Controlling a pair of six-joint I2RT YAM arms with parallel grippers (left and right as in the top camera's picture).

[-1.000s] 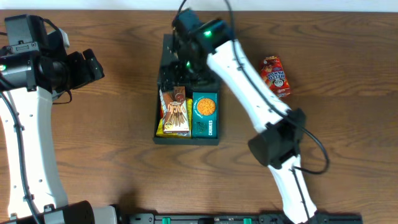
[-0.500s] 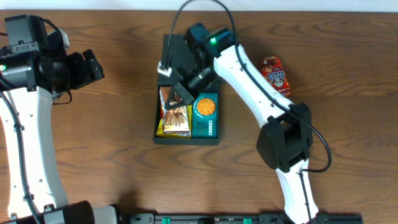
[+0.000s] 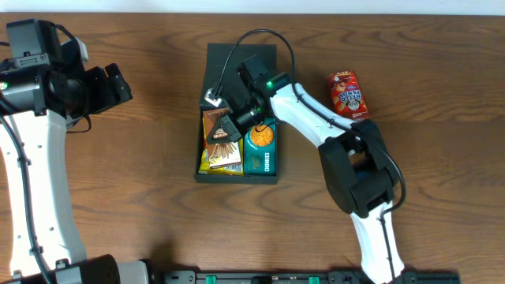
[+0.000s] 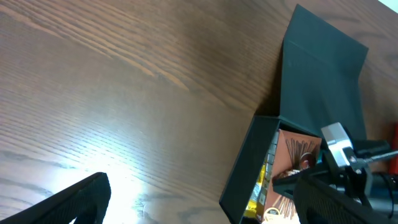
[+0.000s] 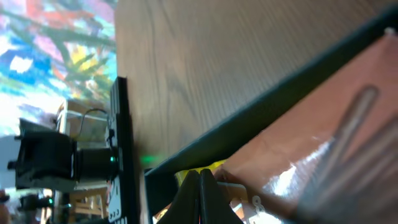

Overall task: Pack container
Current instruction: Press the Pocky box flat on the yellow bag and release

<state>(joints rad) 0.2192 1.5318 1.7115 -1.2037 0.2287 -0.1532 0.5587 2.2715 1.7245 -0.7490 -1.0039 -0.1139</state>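
Observation:
The dark container (image 3: pixel 198 155) sits mid-table with its flap lid (image 3: pixel 241 57) open and lying flat behind it. Inside are a brown snack packet (image 3: pixel 223 147), a yellow packet (image 3: pixel 207 164) under it and a teal box (image 3: pixel 260 146). My right gripper (image 3: pixel 222 127) hovers just over the brown packet with its jaws pressed together and nothing between them. The right wrist view shows the shut gripper (image 5: pixel 199 178) above the yellow packet (image 5: pixel 214 167) and the brown packet (image 5: pixel 311 124). My left gripper (image 3: pixel 117 85) is open and empty, high at the far left; the container (image 4: pixel 249 168) shows in its view.
A red snack packet (image 3: pixel 348 95) lies on the wooden table to the right of the container, beside my right arm (image 3: pixel 316 118). My left arm (image 3: pixel 39 158) stands along the left edge. The right arm's base (image 3: pixel 335 277) is front right.
My right gripper has swung from over the lid hinge forward and left, down over the brown packet in the container. The left arm has not moved.

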